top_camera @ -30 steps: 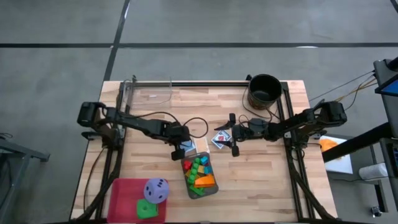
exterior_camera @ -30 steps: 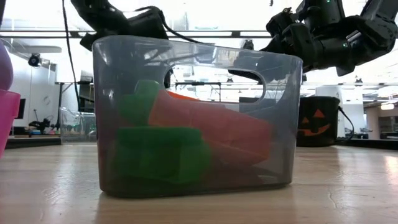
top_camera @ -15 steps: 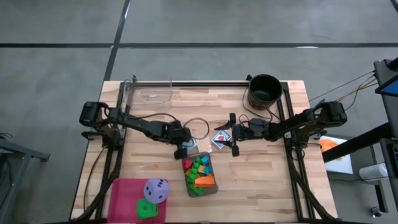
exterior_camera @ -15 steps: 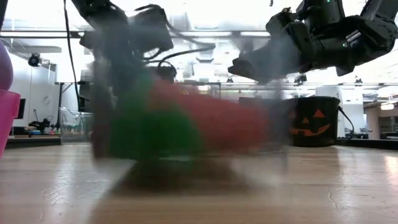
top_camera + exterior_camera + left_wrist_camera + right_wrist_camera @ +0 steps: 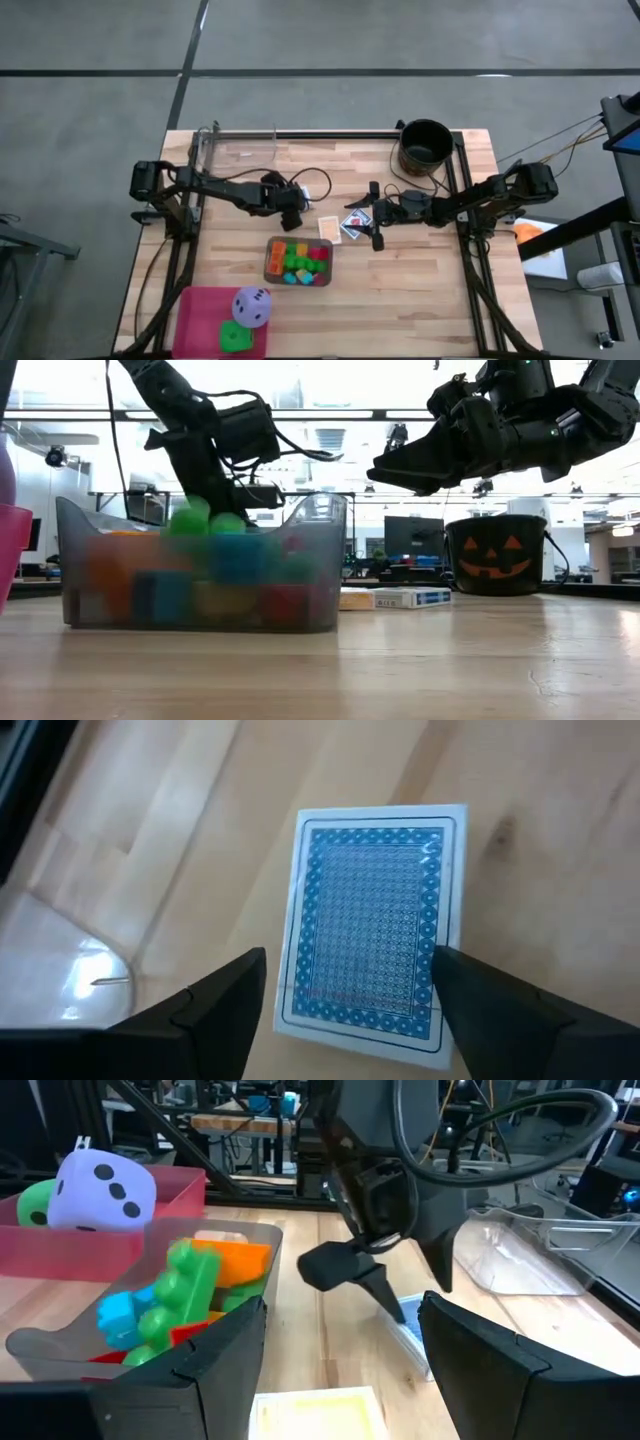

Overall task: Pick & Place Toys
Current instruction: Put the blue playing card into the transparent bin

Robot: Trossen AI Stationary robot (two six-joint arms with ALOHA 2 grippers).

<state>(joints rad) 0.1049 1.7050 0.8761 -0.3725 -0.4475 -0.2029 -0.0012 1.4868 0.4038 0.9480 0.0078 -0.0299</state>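
A grey tray [image 5: 298, 260] full of bright plastic blocks [image 5: 170, 1305] lies crosswise at the table's middle. Just beyond its far side, my left gripper [image 5: 292, 212] slants down over a blue-backed card [image 5: 370, 925] that lies flat on the wood. The open fingers stand along the card's two long sides. A pale card [image 5: 328, 228] and a patterned card [image 5: 352, 225] lie to the right of it. My right gripper [image 5: 373, 215] hangs open and level beside them, holding nothing. A purple die [image 5: 251, 305] and a green die [image 5: 236, 337] sit in a pink bin [image 5: 200, 305]. My left gripper [image 5: 350, 960] has one fingertip [image 5: 250, 970] beside one long edge of the blue-backed card and the other fingertip [image 5: 450, 965] at the opposite long edge [image 5: 432, 920]. It comes slanting down from the table's left. I cannot tell whether either tip touches the card, which lies flat.
A black bucket [image 5: 425, 146] with a pumpkin face stands at the far right. A clear plastic container [image 5: 240, 148] sits at the far left. Bare wood lies along the near right of the table.
The grey tray has swung round from lying lengthwise to lying crosswise and has slid toward the table's left. My left gripper has drawn back from the tray's far end toward the far edge and turned over the blue-backed card.
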